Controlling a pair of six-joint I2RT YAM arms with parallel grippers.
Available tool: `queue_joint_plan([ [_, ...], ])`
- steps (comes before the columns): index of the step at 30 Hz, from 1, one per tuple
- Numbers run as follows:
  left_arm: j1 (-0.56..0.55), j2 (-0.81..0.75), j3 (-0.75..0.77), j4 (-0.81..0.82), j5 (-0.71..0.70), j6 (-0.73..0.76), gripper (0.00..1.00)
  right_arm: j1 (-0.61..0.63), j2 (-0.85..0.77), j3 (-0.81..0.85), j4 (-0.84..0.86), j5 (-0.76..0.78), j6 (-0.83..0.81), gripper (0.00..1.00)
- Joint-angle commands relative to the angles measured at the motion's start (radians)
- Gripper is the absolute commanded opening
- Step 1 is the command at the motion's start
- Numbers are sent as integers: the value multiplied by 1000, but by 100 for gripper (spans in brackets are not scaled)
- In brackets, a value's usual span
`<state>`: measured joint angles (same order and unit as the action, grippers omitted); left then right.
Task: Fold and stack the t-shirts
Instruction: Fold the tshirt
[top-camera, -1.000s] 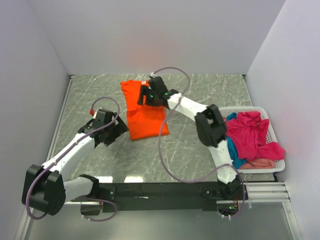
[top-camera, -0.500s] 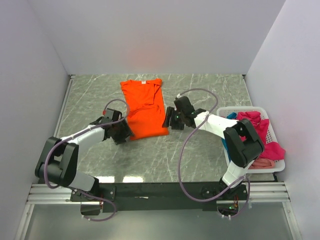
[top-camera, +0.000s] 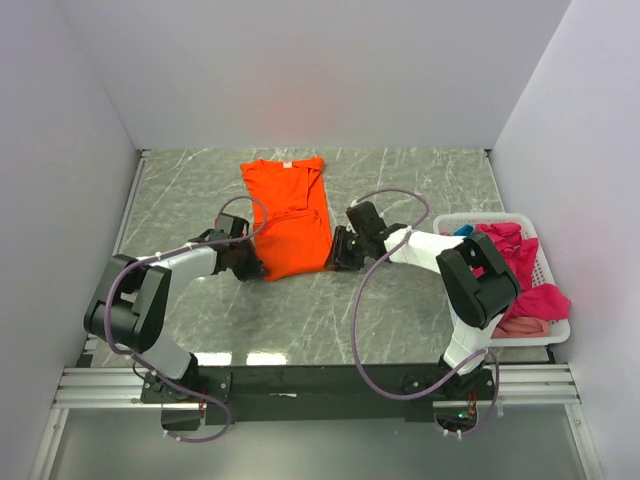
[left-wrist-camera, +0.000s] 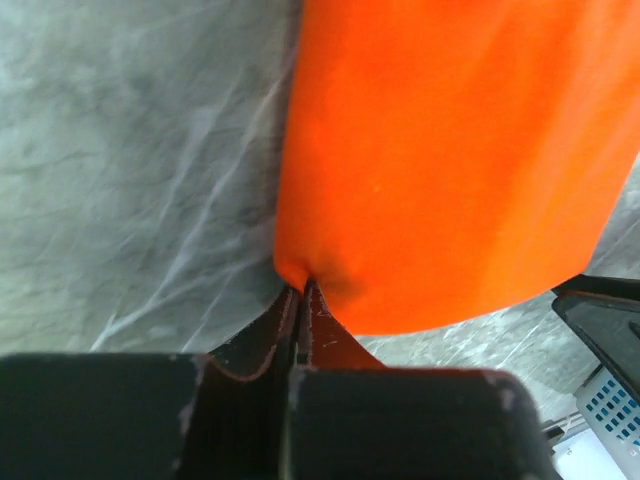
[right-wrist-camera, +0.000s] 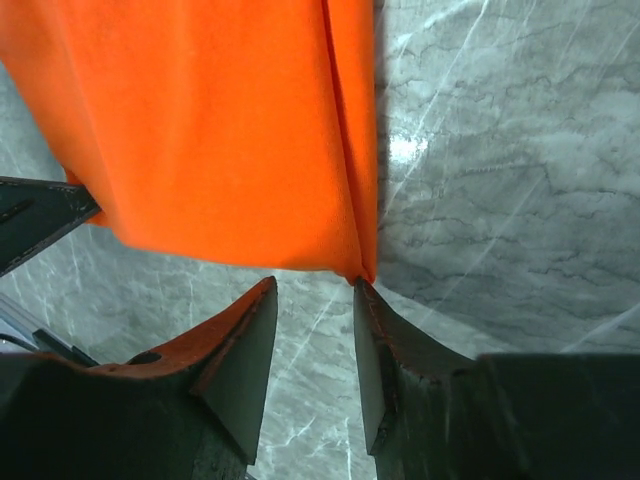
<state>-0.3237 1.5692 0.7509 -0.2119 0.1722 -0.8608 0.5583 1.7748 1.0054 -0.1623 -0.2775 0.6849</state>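
Note:
The orange t-shirt (top-camera: 290, 215) lies on the marble table as a long strip folded lengthwise, its neck at the far end. My left gripper (top-camera: 255, 265) is at its near left corner and is shut, with the cloth corner (left-wrist-camera: 300, 272) pinched at its fingertips (left-wrist-camera: 302, 292). At the near right corner (right-wrist-camera: 362, 268) sits my right gripper (top-camera: 335, 262), its jaws apart (right-wrist-camera: 313, 283). The right fingertip (right-wrist-camera: 362, 290) touches the cloth edge and only bare table shows between the fingers. Magenta (top-camera: 510, 265), teal (top-camera: 462, 295) and pale pink (top-camera: 520, 325) t-shirts lie heaped in the basket.
The white plastic basket (top-camera: 548, 338) stands at the table's right edge, close behind my right arm. White walls close the table on the left, back and right. The black rail with both arm bases (top-camera: 320, 382) runs along the near edge.
My left gripper moved in to the shirt's near left corner and shut on it. The right gripper came from the shirt's far part to its near right corner, jaws narrowing.

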Motion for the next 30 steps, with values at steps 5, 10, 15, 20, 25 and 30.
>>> queue_joint_plan([
  [5, -8, 25, -1, -12, -17, 32, 1, 5, 38, 2, 35, 38, -2, 40],
  [10, -11, -9, -16, -35, -39, 37, 1, 6, 55, 6, 27, 66, -7, 0],
  [15, -34, -96, -70, -70, -40, 20, 1, 28, -53, -80, 24, 87, -25, 0],
  [20, -84, -269, -143, -188, -59, -23, 1, 149, -225, -207, -20, 184, -13, 0],
  [25, -112, -432, -163, -317, -17, -53, 1, 256, -402, -248, -129, 310, 54, 0],
  [30, -124, -597, -168, -342, 32, -96, 1, 295, -556, -228, -215, 377, 71, 0],
])
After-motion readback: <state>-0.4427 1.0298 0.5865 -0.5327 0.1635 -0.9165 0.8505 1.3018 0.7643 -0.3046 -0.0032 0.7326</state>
